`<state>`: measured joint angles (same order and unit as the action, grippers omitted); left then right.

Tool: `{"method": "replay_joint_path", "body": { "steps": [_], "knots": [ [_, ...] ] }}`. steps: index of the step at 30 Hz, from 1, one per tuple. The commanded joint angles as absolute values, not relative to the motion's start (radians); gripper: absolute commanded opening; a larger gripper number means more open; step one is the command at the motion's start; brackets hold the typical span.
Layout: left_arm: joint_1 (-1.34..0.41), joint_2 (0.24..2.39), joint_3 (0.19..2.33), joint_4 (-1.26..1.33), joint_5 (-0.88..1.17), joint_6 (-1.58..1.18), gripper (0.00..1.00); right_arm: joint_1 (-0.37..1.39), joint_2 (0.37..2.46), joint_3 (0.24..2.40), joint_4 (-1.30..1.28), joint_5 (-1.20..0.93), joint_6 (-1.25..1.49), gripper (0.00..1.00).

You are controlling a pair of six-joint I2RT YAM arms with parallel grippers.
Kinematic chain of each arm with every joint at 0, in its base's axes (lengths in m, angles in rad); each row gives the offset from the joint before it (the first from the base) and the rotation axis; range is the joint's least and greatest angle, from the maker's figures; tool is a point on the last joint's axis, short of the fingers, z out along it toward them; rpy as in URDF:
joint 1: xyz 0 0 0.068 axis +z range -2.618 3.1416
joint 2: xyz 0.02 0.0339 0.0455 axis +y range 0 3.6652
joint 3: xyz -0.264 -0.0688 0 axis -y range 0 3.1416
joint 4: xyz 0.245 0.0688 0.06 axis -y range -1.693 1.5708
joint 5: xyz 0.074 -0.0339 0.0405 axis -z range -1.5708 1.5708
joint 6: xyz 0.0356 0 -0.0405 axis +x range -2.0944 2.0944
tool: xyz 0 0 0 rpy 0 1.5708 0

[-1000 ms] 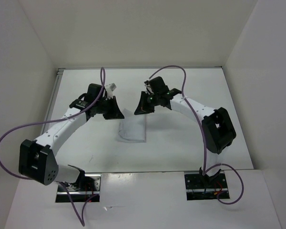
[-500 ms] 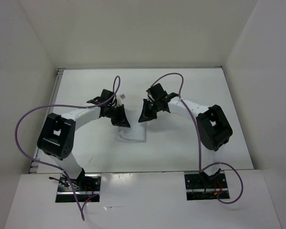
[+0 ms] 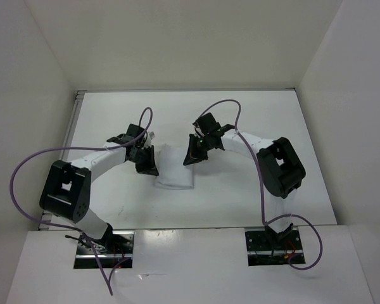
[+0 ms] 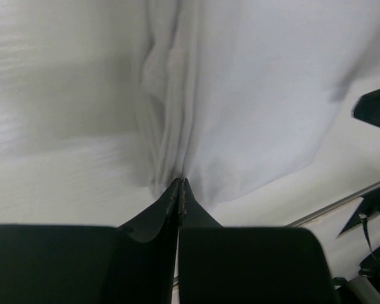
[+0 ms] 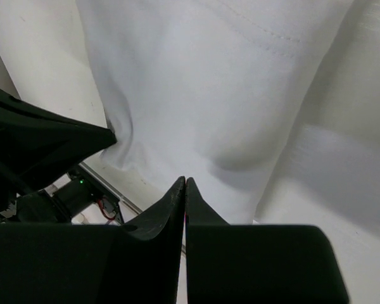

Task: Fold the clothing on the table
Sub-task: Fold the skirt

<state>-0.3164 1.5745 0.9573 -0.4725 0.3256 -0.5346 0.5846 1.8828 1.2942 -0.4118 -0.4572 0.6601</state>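
Observation:
The clothing (image 3: 175, 170) is a small pale white piece of fabric lying mid-table between my two grippers. My left gripper (image 3: 150, 167) is at its left edge. In the left wrist view the left gripper (image 4: 180, 181) is shut, with folds of the clothing (image 4: 253, 95) bunching into its tips. My right gripper (image 3: 189, 156) is at the upper right corner of the fabric. In the right wrist view the right gripper (image 5: 185, 180) is shut over the clothing (image 5: 209, 82), which lies flat on the table (image 5: 38, 69) below its tips.
The white table (image 3: 253, 190) has a thin metal rim at its far left corner (image 3: 80, 95). White walls close in the back and both sides. Purple cables loop above each arm, and the arm bases (image 3: 104, 244) sit at the near edge.
Both grippers have shifted nearer along the clothing's sides. The left arm's elbow has swung in and back. The fabric still shows as much the same patch between the grippers.

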Motion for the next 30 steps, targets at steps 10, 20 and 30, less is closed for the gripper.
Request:
{"method": "replay_joint_path", "body": {
  "steps": [10, 20, 30],
  "knots": [
    [-0.351, 1.618, 0.917, -0.578, 0.184, -0.531, 0.00, 0.592, 1.891, 1.282, -0.394, -0.462, 0.635, 0.04],
    [-0.364, 1.505, 0.988, -0.669, 0.135, -0.571, 0.00, 0.592, 1.773, 1.301, -0.440, -0.367, 0.626, 0.10],
    [-0.339, 0.919, 0.838, -0.477, 0.302, -0.710, 0.73, 0.500, 1.407, 1.097, -0.469, -0.299, 0.626, 0.83]
  ]
}}
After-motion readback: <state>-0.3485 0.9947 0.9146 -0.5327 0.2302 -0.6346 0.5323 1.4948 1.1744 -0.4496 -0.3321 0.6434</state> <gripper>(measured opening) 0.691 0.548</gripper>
